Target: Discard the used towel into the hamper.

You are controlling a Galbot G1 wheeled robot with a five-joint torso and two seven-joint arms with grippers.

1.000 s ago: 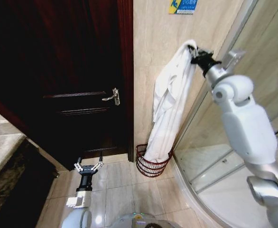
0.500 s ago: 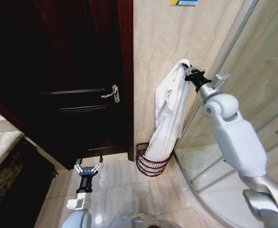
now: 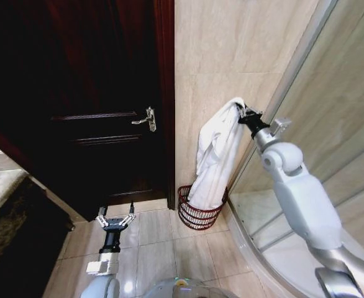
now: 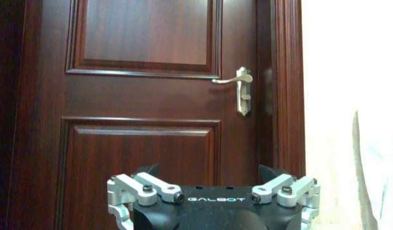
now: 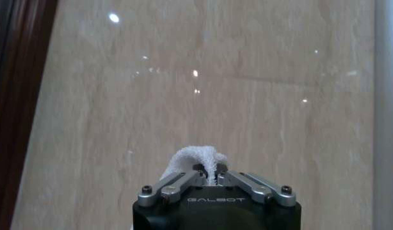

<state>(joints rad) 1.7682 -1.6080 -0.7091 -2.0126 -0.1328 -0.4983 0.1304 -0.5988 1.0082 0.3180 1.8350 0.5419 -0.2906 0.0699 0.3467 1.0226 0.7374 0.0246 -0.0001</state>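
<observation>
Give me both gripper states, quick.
Left gripper: open, holding nothing, low over the floor tiles facing the door.
Right gripper: shut on the towel, whose lower end hangs into the hamper.

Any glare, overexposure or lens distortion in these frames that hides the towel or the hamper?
Head view: wide-angle bending of door and wall edges; towel and hamper stay readable. Left wrist view: the pale area beside the door is washed out. Right wrist view: small glare spots on the wall tile; the right gripper pinching the towel is clear.

"GALBOT" stands in white letters on the left gripper (image 4: 213,215) body and the right gripper (image 5: 210,179) body
</observation>
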